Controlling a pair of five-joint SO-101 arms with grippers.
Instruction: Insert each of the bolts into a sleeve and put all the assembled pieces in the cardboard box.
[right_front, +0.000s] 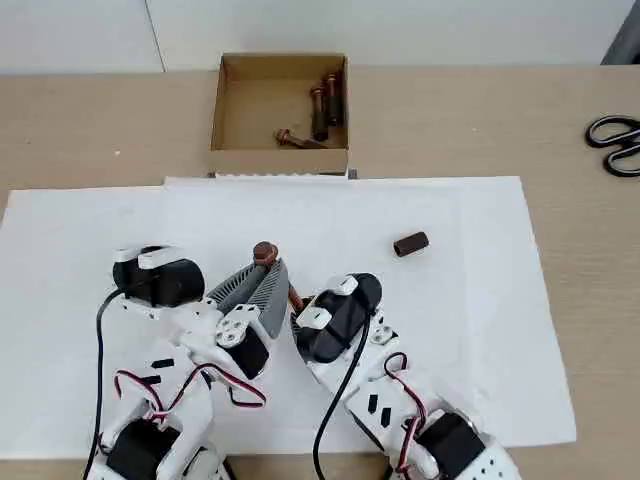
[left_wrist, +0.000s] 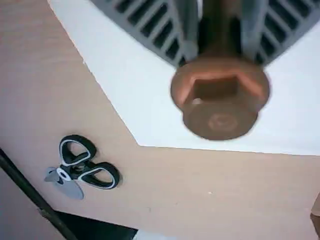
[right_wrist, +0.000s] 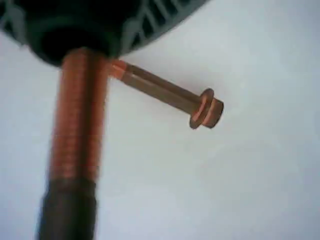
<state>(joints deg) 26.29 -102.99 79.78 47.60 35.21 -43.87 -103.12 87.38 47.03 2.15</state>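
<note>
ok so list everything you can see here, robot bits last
cardboard box: 1, brown, on the table beyond the paper
assembled pieces: about three, copper and dark, in the box's right half
loose sleeve: 1, dark brown, on the paper
clamped bolt: 1, copper, head past the left fingertips
clamped bolt's threaded end: 1, copper, dark shank at the far end
flanged bolt: 1, copper, over the paper behind it
scissors: 1, black handles, table's right edge
paper: at least 2 sheets, white
table: 1, tan
left gripper: 1, grey, shut on the clamped bolt
right gripper: 1, dark, at the clamped bolt's threaded end
</note>
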